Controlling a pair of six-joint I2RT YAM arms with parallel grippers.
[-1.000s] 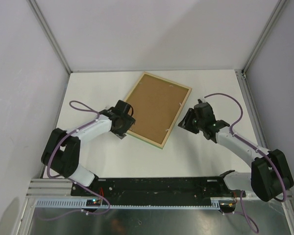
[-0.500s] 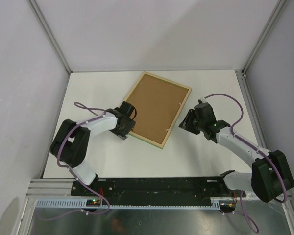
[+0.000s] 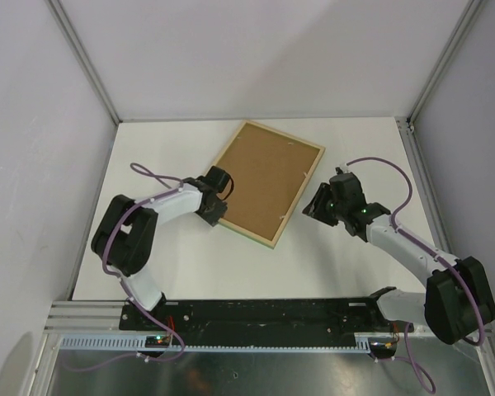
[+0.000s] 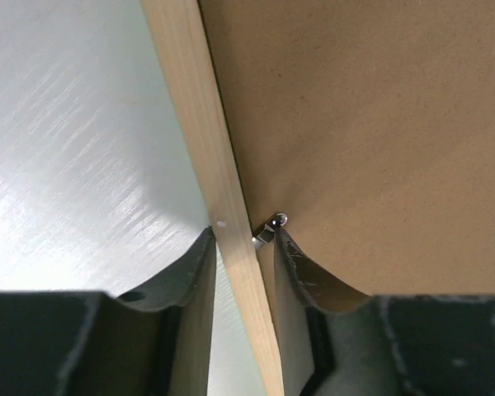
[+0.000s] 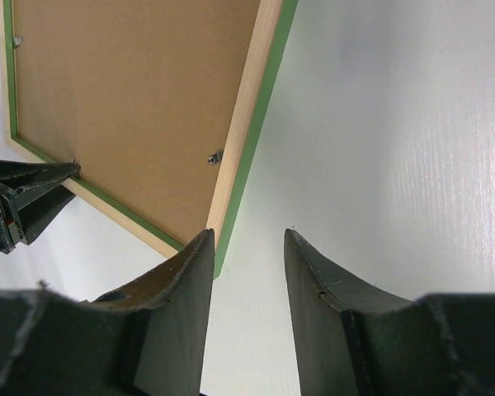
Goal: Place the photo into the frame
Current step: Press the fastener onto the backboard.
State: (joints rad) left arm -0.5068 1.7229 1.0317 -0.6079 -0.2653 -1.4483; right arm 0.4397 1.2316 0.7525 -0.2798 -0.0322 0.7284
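The frame [image 3: 285,137] is lying face down on the white counter [image 3: 169,153], kinda skewed. You're looking at its pale wood back, with the brown backing board [image 3: 264,180] sitting inside it and a sliver of green along the outer edge.

The left claw [image 4: 241,235] straddles the frame's near rail, toward its left end. One finger is on the counter side and looks to be touching the wood. The other is on the board side, right by a little metal clip [image 4: 268,227]. Honestly can't tell if it's actually clamped yet.

The right claw [image 5: 247,239] is open with nothing in it, over bare counter just beside the frame's near right corner.
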